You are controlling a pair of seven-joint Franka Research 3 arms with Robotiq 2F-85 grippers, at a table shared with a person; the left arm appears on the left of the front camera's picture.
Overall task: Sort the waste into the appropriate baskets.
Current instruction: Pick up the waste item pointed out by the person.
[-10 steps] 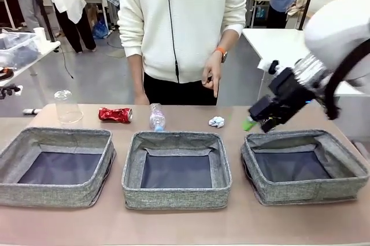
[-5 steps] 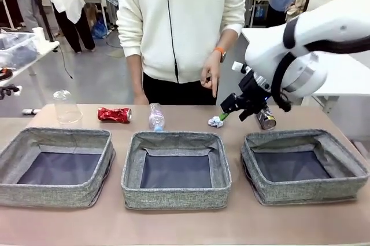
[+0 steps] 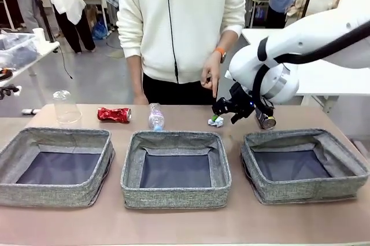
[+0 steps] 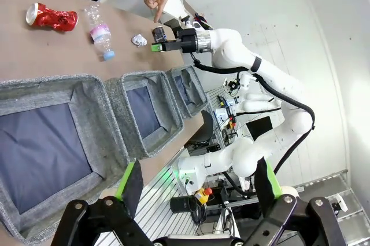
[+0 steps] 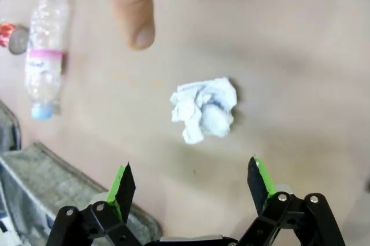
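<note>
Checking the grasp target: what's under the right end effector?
The crumpled white paper ball on bare table, ahead of the open right end effector. The table beneath the ball is bare.

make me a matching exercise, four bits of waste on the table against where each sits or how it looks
1 clear plastic cup
2 crushed red can
3 clear plastic bottle
4 crumpled paper ball

a pink label, blue cap
b just ahead of the open right end effector
c leftmost in the row
d lying between cup and bottle

Pairs: 1-c, 2-d, 3-a, 4-b
</note>
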